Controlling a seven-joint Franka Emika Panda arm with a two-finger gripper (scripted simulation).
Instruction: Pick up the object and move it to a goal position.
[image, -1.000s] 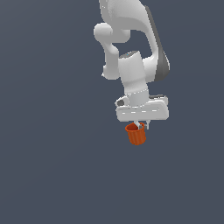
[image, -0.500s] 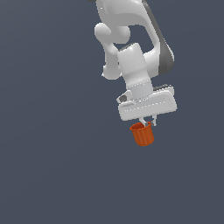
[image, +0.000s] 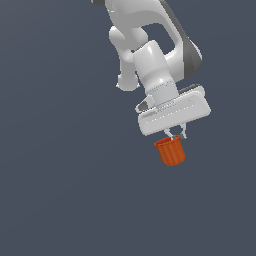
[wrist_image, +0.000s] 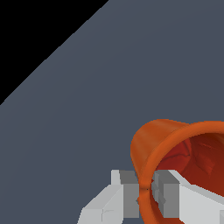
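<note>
— Holding anything at the moment?

— Yes, my gripper (image: 175, 135) is clamped on the rim of a small orange-red cup (image: 170, 151). One finger sits outside the wall and the other inside the mouth, so the rim is pinched between them.

— Where is the cup, then?

— Hanging just under my white hand, tilted, with its open end up toward my fingers and its closed end pointing down and a bit toward the exterior view's right. Nothing touches it but me; only a plain grey-blue surface (image: 60, 190) shows around it.

— And from your wrist?

— The cup (wrist_image: 175, 148) fills one corner, its hollow inside facing the camera. My pale fingers (wrist_image: 124, 188) straddle its rim there.
</note>
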